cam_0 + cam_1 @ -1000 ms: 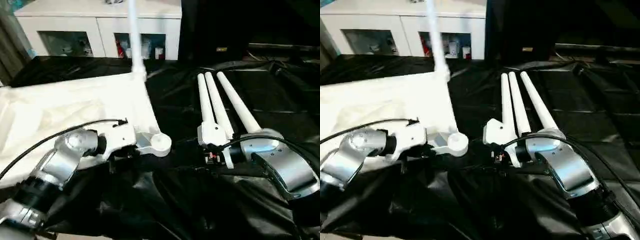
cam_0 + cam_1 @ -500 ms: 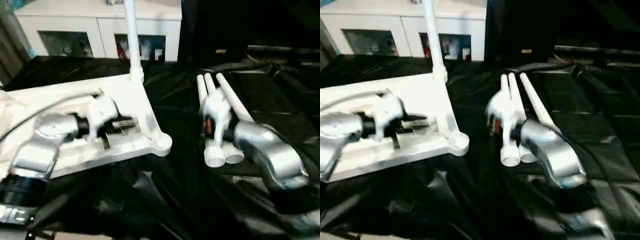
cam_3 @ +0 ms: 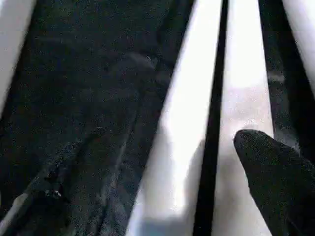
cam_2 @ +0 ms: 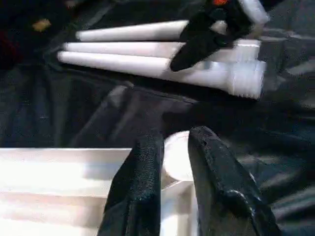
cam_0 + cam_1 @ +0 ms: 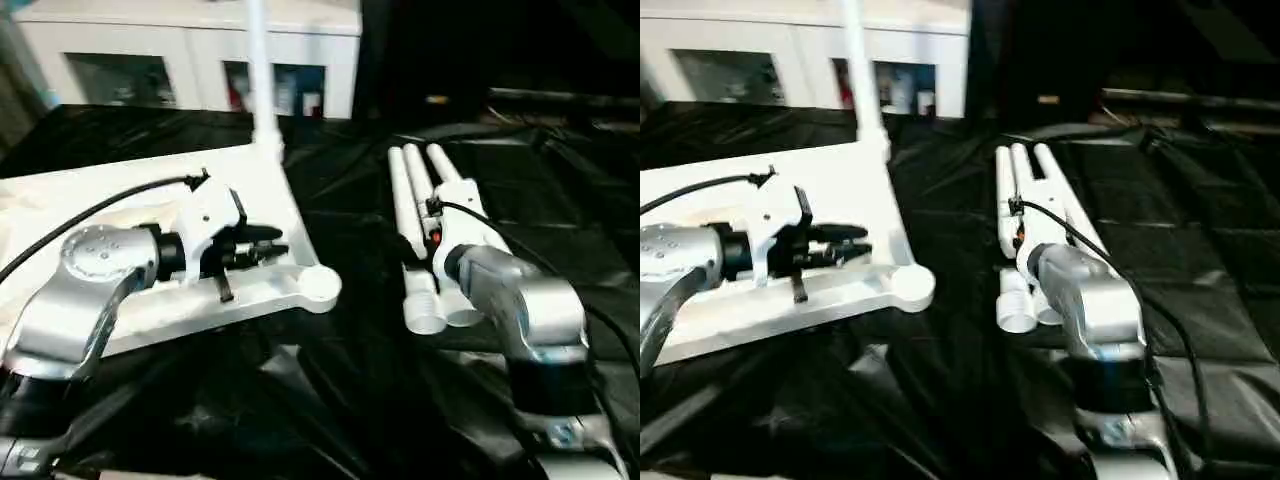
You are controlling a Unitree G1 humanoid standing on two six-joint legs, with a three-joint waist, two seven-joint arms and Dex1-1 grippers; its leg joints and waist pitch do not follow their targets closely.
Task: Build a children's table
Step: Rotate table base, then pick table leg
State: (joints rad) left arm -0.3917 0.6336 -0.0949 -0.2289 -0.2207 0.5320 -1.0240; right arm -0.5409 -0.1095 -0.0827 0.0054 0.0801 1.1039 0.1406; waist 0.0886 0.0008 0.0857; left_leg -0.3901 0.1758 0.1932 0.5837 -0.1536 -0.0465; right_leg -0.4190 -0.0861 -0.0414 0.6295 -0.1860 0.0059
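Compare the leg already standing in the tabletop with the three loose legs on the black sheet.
The fitted leg stands upright from the far corner of the upturned tabletop; the loose legs lie flat, side by side on the black sheet. The fitted leg's base sits in its corner; the loose legs' threaded ends are bare. The right gripper is over the loose legs, none by the fitted one. All are white, round and tapered.

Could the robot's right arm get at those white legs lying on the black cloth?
Probably yes. The right gripper already hangs directly over the three loose legs, fingers spread wide, and nothing lies between them on the black cloth.
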